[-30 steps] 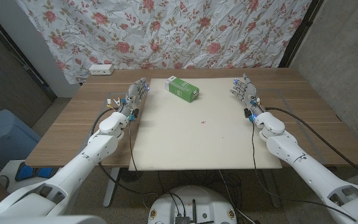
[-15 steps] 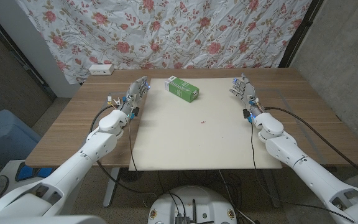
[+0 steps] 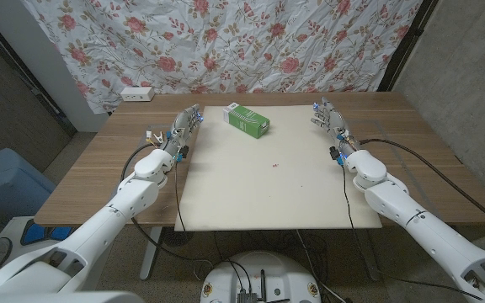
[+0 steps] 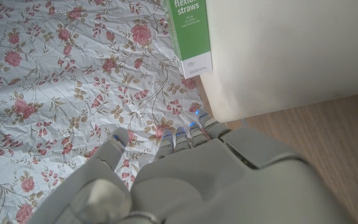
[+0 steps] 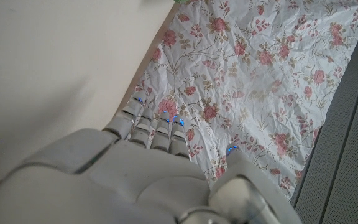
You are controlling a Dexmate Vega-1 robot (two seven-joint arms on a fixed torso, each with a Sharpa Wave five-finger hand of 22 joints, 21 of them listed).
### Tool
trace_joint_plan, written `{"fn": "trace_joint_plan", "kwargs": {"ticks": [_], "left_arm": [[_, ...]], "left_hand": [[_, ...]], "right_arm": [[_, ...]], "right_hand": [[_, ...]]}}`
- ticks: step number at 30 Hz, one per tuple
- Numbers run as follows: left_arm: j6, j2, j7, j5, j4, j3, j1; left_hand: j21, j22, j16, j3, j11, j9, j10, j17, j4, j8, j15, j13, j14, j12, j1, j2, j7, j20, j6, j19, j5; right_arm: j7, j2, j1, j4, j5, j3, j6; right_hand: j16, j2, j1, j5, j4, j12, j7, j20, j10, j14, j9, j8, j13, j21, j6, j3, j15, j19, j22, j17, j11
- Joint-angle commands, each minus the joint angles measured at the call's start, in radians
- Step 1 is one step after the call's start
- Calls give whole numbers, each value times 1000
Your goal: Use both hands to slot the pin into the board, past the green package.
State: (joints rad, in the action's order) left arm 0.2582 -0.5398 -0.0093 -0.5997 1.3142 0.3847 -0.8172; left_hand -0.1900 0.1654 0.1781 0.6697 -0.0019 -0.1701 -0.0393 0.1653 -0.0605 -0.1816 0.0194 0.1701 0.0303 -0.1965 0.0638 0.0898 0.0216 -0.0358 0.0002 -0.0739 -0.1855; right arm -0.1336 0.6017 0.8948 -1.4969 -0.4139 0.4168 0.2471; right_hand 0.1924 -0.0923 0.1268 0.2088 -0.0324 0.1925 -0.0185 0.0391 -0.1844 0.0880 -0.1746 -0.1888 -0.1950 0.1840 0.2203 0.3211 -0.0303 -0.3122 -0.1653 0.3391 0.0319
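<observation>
A green package (image 3: 248, 120) printed "flexible straws" lies at the far edge of a cream board (image 3: 259, 189); it is also in the left wrist view (image 4: 191, 31). A tiny pink speck, perhaps the pin (image 3: 274, 166), lies on the board near its middle. My left hand (image 3: 183, 128) stands at the board's far left edge, fingers stretched out and holding nothing, its back showing in its own wrist view (image 4: 191, 180). My right hand (image 3: 330, 122) is at the board's far right edge, fingers apart and empty; its wrist view shows its back (image 5: 148, 180).
A white power strip (image 3: 136, 93) lies at the table's far left corner. A small clip-like item (image 3: 152, 135) sits on the wood left of my left hand. A flowered cloth (image 3: 226, 42) hangs behind the table. A blue bin (image 3: 2, 181) stands on the floor to the left.
My right hand has shifted slightly to the left, turning inward. The left hand, the package and the pink speck have stayed put.
</observation>
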Motion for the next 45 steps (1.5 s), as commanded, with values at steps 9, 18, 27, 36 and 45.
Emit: {"fn": "trace_joint_plan", "kwargs": {"ticks": [9,18,27,36,45], "left_arm": [[18,13,-14,-9,-35,0,6],[-6,-16,37,12,31,-7,-30],[-20,-33,67,15,74,-19,-59],[-16,-31,75,16,73,-23,-60],[-15,-22,81,15,64,-22,-58]], "left_hand": [[-4,5,1,16,-8,-3,-1,2,9,-3,-3,3,0,0,6,80,-3,-1,0,-4,-3],[6,5,-1,24,-8,-3,-5,2,15,2,-9,3,-1,5,7,79,-7,-8,-10,22,-1],[15,5,-1,30,-13,-3,-7,1,22,3,-25,2,-3,7,6,76,-12,-7,-14,63,0],[11,5,4,32,-18,-3,-1,1,25,2,-25,2,-21,6,5,74,-13,-5,-13,65,1],[5,5,6,34,-21,-3,4,2,26,0,-25,2,-35,5,2,72,-12,-3,-8,56,2]], "right_arm": [[-61,106,17,-181,205,38,-136],[-50,158,6,-261,300,63,-226],[-77,177,2,-307,409,84,-264],[14,240,-46,-408,538,131,-400],[78,277,-59,-471,601,148,-471]], "right_hand": [[1,4,27,-3,33,-1,-11,-25,5,-6,-4,-2,2,-12,9,8,9,60,-2,-17,-2],[-6,7,39,-9,54,-7,-20,-31,27,-37,-3,7,4,-13,-16,11,19,92,-1,-30,-11],[-3,2,58,-13,77,-5,-26,-43,32,-40,-4,-4,6,-7,8,20,27,101,-1,-45,-17],[-9,5,94,-22,124,-15,-59,-19,88,-89,-5,10,7,-10,-36,35,4,149,-1,-69,-22],[-10,7,126,-28,161,-15,-86,23,129,-125,-7,7,6,-7,-56,48,-14,175,-2,-86,-29]]}}
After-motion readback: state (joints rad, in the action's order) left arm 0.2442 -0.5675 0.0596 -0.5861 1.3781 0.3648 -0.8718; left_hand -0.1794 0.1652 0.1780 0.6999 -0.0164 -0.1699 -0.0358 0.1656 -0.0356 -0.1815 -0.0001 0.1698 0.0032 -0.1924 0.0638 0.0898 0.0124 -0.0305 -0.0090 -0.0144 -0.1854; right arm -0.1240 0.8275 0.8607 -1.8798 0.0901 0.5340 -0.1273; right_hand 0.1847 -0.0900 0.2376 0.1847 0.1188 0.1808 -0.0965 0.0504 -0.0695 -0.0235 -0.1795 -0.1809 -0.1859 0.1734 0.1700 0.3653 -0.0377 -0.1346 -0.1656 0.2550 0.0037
